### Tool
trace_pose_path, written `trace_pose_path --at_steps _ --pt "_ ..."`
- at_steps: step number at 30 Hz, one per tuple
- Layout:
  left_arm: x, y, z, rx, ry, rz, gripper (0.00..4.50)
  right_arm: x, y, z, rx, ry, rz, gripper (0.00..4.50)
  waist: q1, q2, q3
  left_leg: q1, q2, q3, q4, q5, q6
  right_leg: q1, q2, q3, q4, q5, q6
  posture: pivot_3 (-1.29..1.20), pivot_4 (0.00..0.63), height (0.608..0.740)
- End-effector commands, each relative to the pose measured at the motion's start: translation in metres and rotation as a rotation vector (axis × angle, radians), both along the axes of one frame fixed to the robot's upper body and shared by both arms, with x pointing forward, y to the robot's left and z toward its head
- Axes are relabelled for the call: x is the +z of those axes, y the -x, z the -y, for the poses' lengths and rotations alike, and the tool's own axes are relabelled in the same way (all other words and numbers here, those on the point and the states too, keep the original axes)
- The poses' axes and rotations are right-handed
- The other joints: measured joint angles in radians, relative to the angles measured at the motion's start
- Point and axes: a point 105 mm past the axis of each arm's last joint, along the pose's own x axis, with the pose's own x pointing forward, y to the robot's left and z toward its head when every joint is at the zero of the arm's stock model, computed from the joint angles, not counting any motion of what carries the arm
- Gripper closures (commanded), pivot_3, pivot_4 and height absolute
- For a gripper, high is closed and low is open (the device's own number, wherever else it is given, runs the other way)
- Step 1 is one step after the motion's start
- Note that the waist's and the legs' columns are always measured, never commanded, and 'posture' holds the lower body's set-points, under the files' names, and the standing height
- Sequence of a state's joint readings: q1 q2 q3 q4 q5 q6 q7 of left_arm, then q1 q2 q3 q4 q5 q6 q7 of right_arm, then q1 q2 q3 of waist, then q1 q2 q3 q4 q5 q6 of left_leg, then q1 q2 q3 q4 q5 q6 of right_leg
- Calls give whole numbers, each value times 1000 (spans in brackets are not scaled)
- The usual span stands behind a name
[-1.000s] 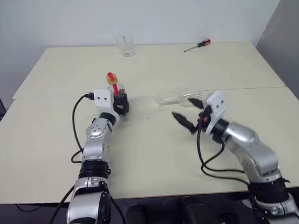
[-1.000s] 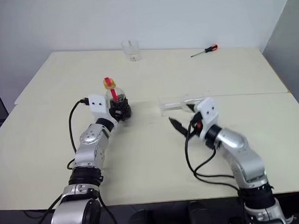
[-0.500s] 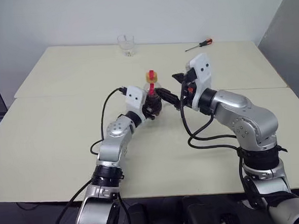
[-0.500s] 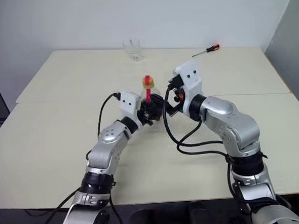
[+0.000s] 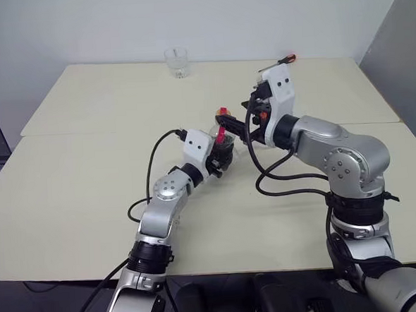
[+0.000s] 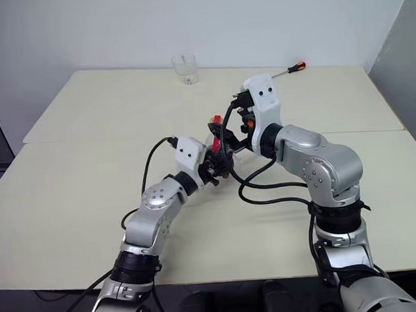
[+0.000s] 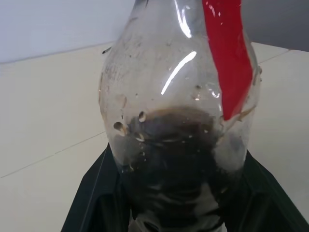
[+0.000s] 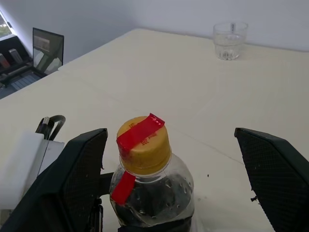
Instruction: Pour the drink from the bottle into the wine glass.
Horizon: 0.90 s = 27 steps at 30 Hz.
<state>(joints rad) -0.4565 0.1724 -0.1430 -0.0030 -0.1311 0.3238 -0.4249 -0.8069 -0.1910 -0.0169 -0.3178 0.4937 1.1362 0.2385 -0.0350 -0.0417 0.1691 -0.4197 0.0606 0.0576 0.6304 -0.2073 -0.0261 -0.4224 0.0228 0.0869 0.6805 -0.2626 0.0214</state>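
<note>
Your left gripper point(image 5: 222, 152) holds the small round clear plastic bottle point(image 8: 150, 189) of dark cola-like drink point(image 7: 181, 159), yellow cap point(image 8: 143, 144) on. Your right gripper point(image 8: 174, 179) stands wide, one finger on each side of that cap. If it closes off-centre, the bottle could twist in the left gripper's hold. The right wrist view shows the cap's red strip point(image 8: 140, 133); the left wrist view shows the liquid level. I can't make out the wine glass.
</note>
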Motion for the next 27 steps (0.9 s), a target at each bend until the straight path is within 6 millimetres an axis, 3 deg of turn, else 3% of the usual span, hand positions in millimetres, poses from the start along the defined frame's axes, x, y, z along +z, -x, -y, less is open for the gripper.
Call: trace_pose_path --at_steps 1,4,10,18,21,27 --pt "20 6 7 -20 13 81 2598 14 4 -6 27 -18 44 0 0 0 0 0 0 0 0 0 0 0 0 0 0 0 0 0 150 740" --pt "21 7 6 -21 9 91 2599 13 4 -7 26 -20 40 606 0 0 0 0 0 0 0 0 0 0 0 0 0 0 0 0 150 740" --pt "23 7 4 -14 7 100 2599 11 2 -10 29 -18 34 2709 -1 0 0 0 0 0 0 0 0 0 0 0 0 0 0 0 150 740" --pt "26 6 4 -10 7 113 2667 10 3 -13 39 -13 34 2715 -1 0 0 0 0 0 0 0 0 0 0 0 0 0 0 0 150 740" --pt "26 6 5 -10 9 116 2669 11 2 -12 36 -14 37 3262 -1 0 0 0 0 0 0 0 0 0 0 0 0 0 0 0 150 740" --pt "27 7 6 -19 9 116 2980 7 -2 -8 102 48 54 3277 -1 0 0 0 0 0 0 0 0 0 0 -1 0 0 0 0 150 740"
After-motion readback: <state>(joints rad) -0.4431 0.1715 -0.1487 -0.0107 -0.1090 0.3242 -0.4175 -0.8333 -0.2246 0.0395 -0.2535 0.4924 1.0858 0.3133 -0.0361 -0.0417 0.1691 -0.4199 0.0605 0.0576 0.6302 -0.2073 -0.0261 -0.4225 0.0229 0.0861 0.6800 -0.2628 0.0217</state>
